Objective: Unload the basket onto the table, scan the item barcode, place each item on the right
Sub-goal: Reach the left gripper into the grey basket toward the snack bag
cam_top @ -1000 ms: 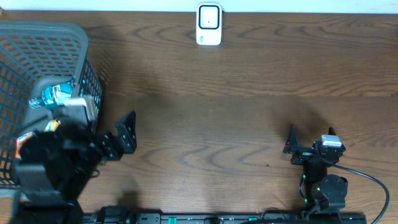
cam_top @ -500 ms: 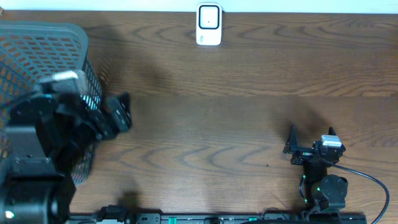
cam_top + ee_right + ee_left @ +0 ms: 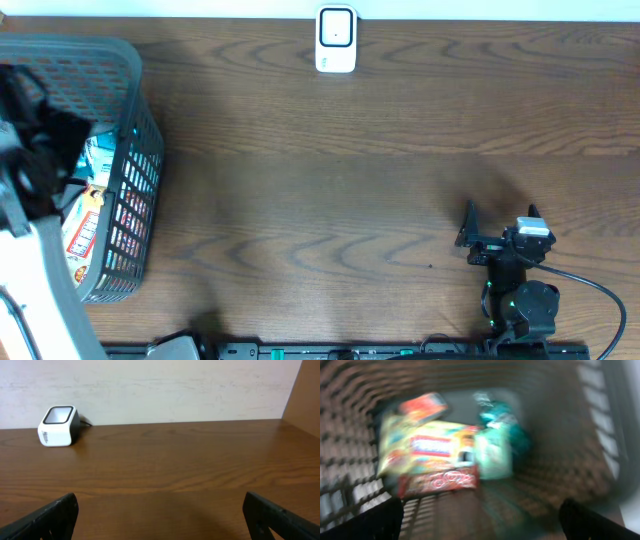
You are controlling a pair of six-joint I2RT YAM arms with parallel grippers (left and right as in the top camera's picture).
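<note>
Basket first: a grey plastic mesh basket [image 3: 135,140] sits at the left end of the dark brown wooden counter [image 3: 350,180]. The left tool [image 3: 481,510] hangs over the basket's mouth, facing down into it. The wrist view is badly blurred, yet we make out both dark fingertips [image 3: 370,520] at the lower corners, spread wide with nothing between them: released, empty.

Below that tool, on the basket floor, we note a heap of packaged goods:
- yellow printed packet [image 3: 420,445], roughly under the tool's left finger side
- red flat packet [image 3: 440,481], overlapping the yellow one on the side nearer the tool
- teal-and-white pouch [image 3: 495,452], just right of both
- orange-red packet [image 3: 422,405], on the far side of the heap

The print is too smeared to read, and we cannot tell where any barcode lies. The tool touches none of them.

The right tool [image 3: 500,228] sits low near the counter's front edge, well apart from the basket, its jaws spread and holding nothing. A white box-shaped barcode scanner [image 3: 57,426] with a dark window stands far ahead of it and off to its left, at the counter's back edge by the pale wall [image 3: 165,390].
</note>
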